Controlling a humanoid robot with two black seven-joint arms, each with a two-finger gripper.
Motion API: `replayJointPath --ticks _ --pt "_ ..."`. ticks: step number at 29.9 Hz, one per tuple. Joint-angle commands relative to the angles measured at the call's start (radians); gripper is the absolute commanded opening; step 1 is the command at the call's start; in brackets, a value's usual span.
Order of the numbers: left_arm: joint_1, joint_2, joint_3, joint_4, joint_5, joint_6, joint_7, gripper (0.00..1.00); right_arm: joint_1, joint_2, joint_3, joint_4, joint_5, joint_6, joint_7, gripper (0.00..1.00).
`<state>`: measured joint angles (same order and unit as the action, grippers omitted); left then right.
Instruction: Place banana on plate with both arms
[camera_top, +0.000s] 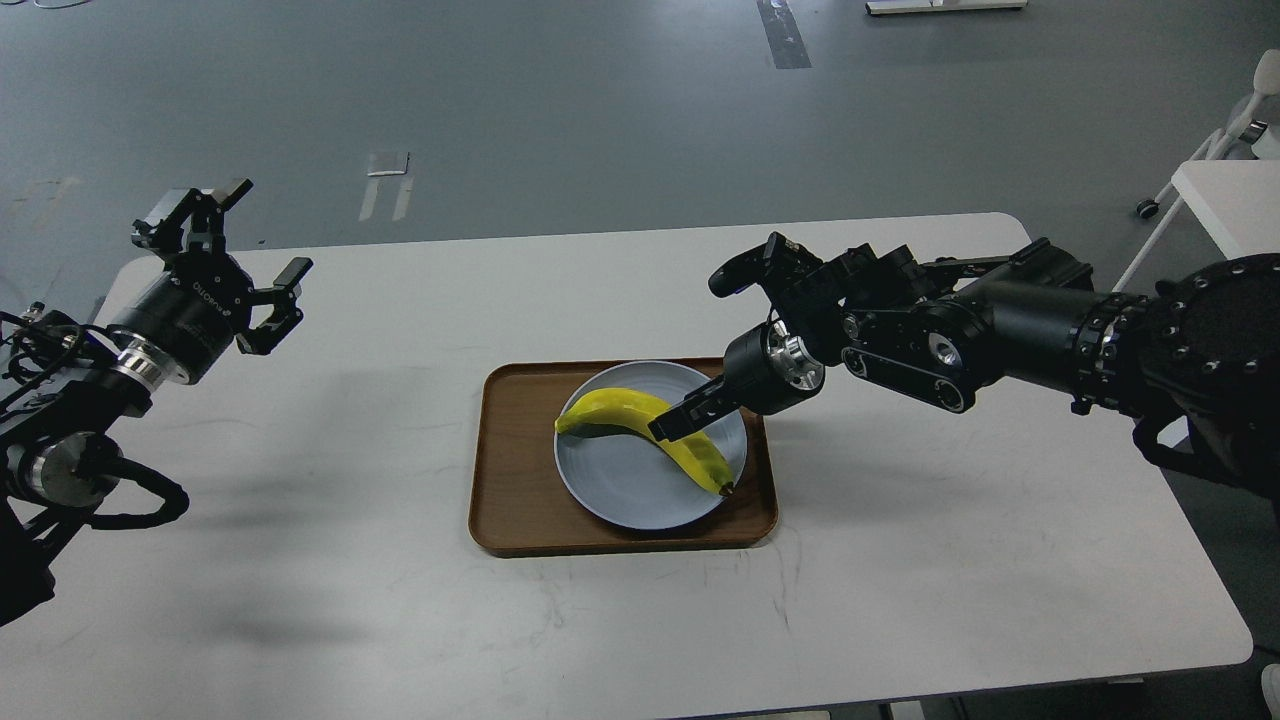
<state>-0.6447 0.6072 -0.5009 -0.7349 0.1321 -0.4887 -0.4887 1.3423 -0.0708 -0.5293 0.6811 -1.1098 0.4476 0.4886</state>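
The yellow banana (625, 415) lies across the pale blue-grey plate (615, 485), stem end to the left, dark tip at the plate's right rim. My right gripper (668, 427) is shut on the banana's middle, its arm reaching in from the right. I cannot tell whether the banana rests on the plate or hovers just above it. My left gripper (245, 255) is open and empty, raised above the table's far left corner, far from the plate.
The plate sits on a brown wood-grain tray (510, 480) in the middle of the white table (900, 560). A second white table (1225, 195) and a chair stand at the far right, off the table's edge.
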Motion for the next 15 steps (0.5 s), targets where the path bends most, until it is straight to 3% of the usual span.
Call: replayJointPath --ticks 1,5,11,15 --pt "-0.001 -0.001 -0.001 0.0 0.0 0.0 0.0 0.98 0.0 -0.02 0.017 -0.002 0.005 -0.001 0.0 0.98" --pt "-0.001 0.0 -0.001 0.0 0.0 0.0 0.0 0.98 0.011 -0.07 0.064 -0.006 0.083 -0.001 0.0 0.99" --pt "-0.001 -0.001 -0.001 0.0 0.001 0.0 0.0 0.98 -0.014 -0.233 0.273 0.005 0.381 -0.001 0.0 1.0" --pt "-0.001 -0.01 -0.001 0.0 0.001 0.0 0.0 0.98 -0.161 -0.34 0.441 0.012 0.669 -0.004 0.0 1.0"
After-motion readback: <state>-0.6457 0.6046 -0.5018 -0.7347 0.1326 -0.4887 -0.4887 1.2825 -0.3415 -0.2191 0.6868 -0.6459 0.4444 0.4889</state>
